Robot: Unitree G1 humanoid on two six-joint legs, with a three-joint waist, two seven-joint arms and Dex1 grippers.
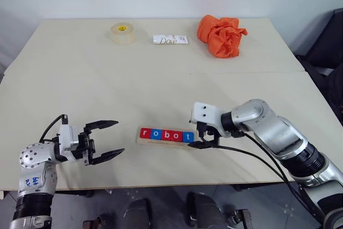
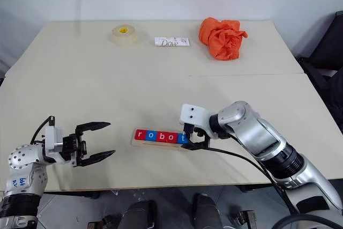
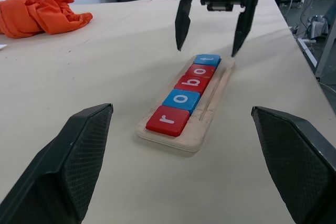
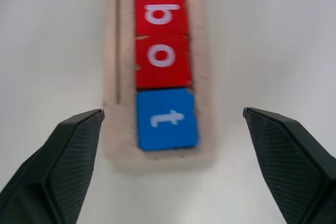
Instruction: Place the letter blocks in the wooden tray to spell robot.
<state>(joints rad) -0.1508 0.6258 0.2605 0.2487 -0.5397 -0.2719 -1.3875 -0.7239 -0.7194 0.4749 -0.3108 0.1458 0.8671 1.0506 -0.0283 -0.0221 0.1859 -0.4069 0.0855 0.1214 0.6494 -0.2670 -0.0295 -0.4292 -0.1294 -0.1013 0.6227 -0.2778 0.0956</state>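
Both the right gripper [image 1: 206,138] and left gripper [image 1: 105,141] gape empty; those light, stiff letter blocks [image 1: 166,135] in the wooden tray [image 3: 210,111] would pinch best by their side edges.

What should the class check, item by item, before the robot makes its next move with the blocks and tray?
1. All five blocks lie in the tray: ok.
2. Letters read r, o, b, o, t in order: ok.
3. Right end effector open, holding nothing, hanging over the t block: ok.
4. Left end effector open, apart from the tray: ok.
5. Blocks sit flat in one row: ok by the wrist views.
6. Blocks fully seated in the groove: cannot tell.
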